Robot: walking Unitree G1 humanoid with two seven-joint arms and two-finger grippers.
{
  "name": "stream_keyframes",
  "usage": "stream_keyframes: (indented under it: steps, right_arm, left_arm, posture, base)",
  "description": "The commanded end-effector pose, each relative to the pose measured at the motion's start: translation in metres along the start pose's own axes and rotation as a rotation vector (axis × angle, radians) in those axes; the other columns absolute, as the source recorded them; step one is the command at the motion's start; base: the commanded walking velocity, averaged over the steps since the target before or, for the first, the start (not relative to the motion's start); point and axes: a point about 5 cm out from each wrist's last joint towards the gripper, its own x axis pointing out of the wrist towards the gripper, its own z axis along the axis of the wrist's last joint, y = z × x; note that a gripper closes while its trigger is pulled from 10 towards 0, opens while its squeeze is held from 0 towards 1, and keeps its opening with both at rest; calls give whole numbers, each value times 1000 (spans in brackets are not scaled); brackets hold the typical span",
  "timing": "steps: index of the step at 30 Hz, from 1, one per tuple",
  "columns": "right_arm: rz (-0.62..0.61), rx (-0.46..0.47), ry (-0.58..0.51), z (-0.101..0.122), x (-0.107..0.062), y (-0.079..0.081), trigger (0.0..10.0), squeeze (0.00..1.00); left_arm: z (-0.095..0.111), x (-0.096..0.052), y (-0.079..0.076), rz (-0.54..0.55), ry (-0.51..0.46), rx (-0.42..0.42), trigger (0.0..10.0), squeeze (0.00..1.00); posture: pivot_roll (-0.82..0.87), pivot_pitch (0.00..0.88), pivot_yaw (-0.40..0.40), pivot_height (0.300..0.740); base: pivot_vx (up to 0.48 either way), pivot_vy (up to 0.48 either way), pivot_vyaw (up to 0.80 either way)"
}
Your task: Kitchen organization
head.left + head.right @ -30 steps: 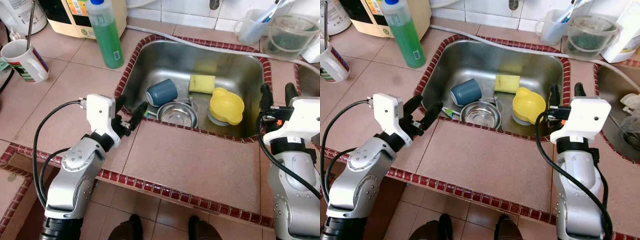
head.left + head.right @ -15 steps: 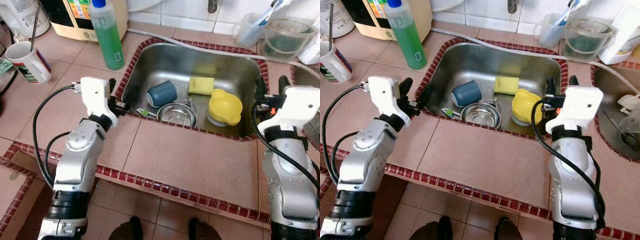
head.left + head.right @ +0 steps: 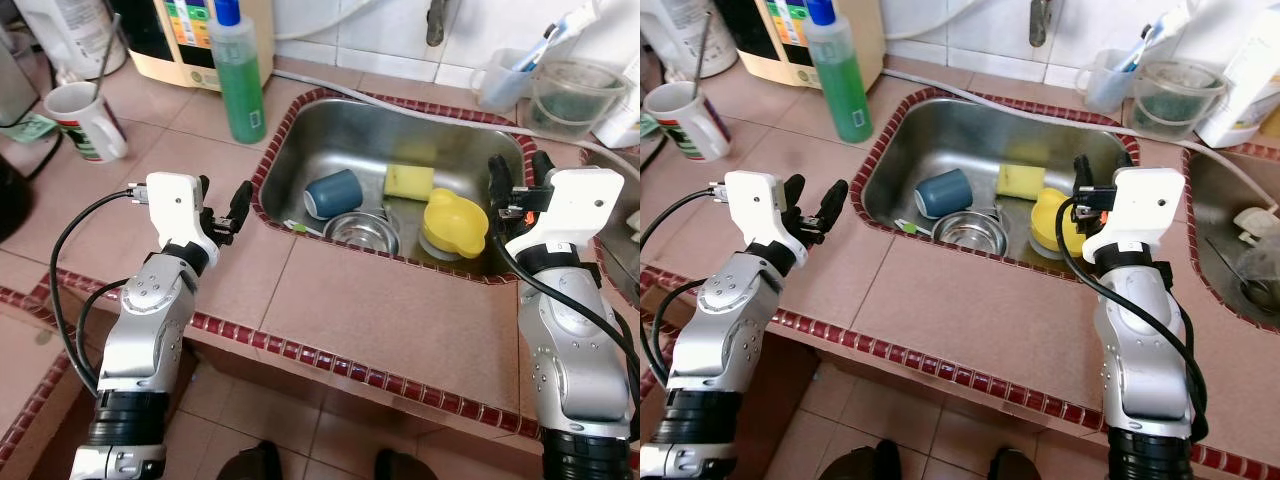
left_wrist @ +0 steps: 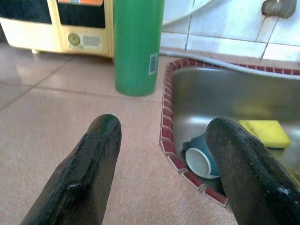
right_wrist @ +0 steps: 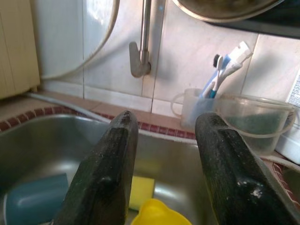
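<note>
Left gripper (image 3: pixel 224 206) hovers spread and empty over the counter (image 3: pixel 380 320) just outside the sink (image 3: pixel 300 130), right gripper (image 3: pixel 515 180) likewise spread by the far rim, so I'd dip the left in low and slow toward the blue cup (image 3: pixel 330 193) lying on its side just past the rim.

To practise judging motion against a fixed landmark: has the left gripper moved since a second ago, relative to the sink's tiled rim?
Yes. The left gripper, open, has drawn back from the sink rim's corner onto the counter beside it.
</note>
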Motion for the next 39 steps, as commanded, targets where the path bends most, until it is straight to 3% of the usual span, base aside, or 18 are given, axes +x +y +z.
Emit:
stream_keyframes:
  steps: [1,6,7,8,9,10,20,28,29,30,39]
  right_arm:
    - [-8,0,4,-3,-4,-1,10000,0]
    - [-12,30,18,-10,-4,3,10000,0]
    - [-12,31,21,-12,-4,5,10000,510]
    - [-10,36,18,-12,-4,7,10000,784]
    - [-9,40,16,-12,-4,8,10000,784]
    - [-6,51,13,-12,-4,9,10000,1000]
    - [-24,49,12,-16,-8,4,10000,1000]
    - [-29,11,65,-31,-22,4,10000,1000]
    - [-38,5,69,-31,-23,5,10000,733]
    - [-38,8,68,-31,-23,5,10000,0]
    - [-48,11,78,-34,-30,5,10000,0]
  left_arm:
    - [5,3,-2,-29,-12,-22,10000,0]
    - [6,8,4,-30,-22,39,10000,0]
    - [5,7,4,-27,-24,36,10000,0]
    - [5,7,4,-28,-23,18,10000,0]
    - [5,7,3,-30,-24,14,10000,0]
    - [3,6,2,-36,-20,15,10000,0]
    - [-2,6,0,-52,-25,33,10000,0]
    - [-18,-1,-3,-71,9,67,10000,0]
    - [-17,-1,-2,-68,12,73,10000,0]
    - [-16,0,-3,-74,9,75,10000,0]
    - [-21,-1,-9,-106,28,54,10000,0]
  posture:
    - [-115,144,70,740]
    - [-111,110,60,740]
    - [-112,101,61,740]
    - [-122,93,67,740]
    - [-125,91,68,740]
    - [-125,86,68,740]
    - [-124,48,64,740]
    - [-135,43,74,740]
    - [-136,54,80,740]
    - [-136,57,83,740]
    - [-132,63,97,740]
  base:
    - [0,0,0]
    - [0,0,0]
    - [0,0,0]
    - [0,0,0]
    - [0,0,0]
    - [0,0,0]
    - [0,0,0]
    - [0,0,0]
    - [0,0,0]
    - [0,0,0]
    - [0,0,0]
